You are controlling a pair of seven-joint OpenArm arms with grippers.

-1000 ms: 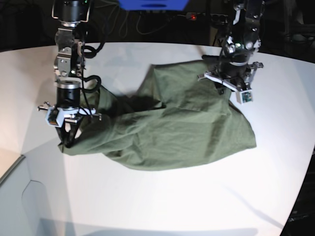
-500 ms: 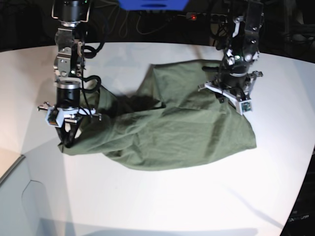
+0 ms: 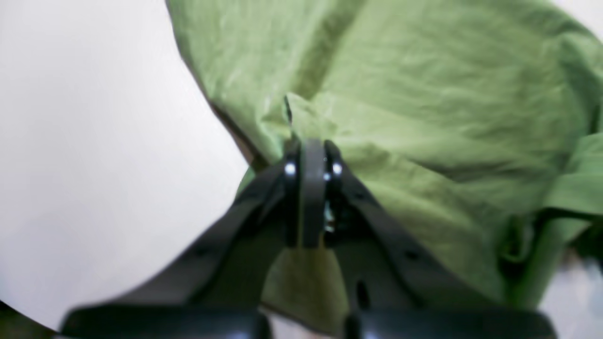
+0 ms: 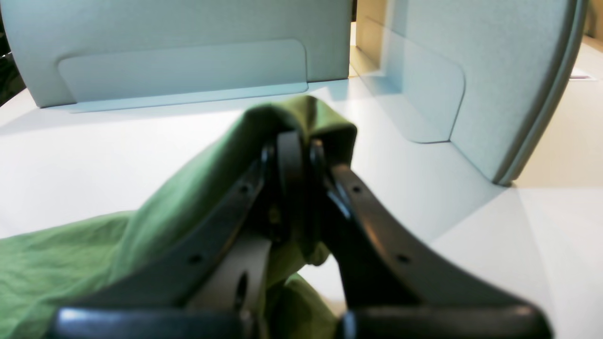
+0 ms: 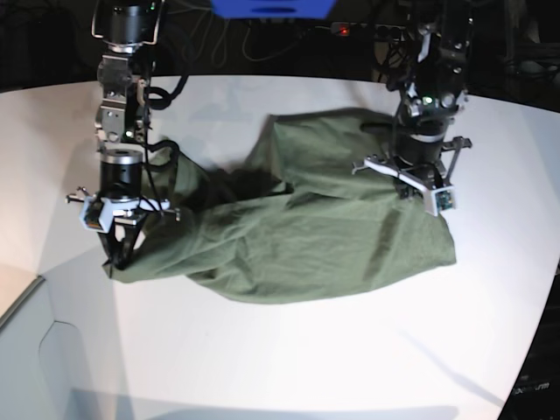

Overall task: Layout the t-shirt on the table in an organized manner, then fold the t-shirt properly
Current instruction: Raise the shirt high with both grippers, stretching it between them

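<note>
The olive green t-shirt (image 5: 315,227) lies crumpled and bunched across the middle of the white table (image 5: 289,350). My right gripper (image 5: 119,255) is at the cloth's left end, on the left of the base view. It is shut on a raised fold of the t-shirt (image 4: 141,221), with the fabric draped over its tips (image 4: 297,139). My left gripper (image 5: 408,196) is at the cloth's upper right part. In the left wrist view its jaws (image 3: 308,148) are pressed together on a puckered fold of the t-shirt (image 3: 424,94).
Grey upright panels (image 4: 188,52) (image 4: 499,94) stand at the table's edge beyond the right gripper. One of these grey panels (image 5: 35,350) shows at the base view's bottom left. Cables and a blue box (image 5: 271,7) sit behind the table's far edge.
My left gripper has shifted a little at the cloth and gone from open to shut on a fold. The right arm has barely shifted, still holding its end.
</note>
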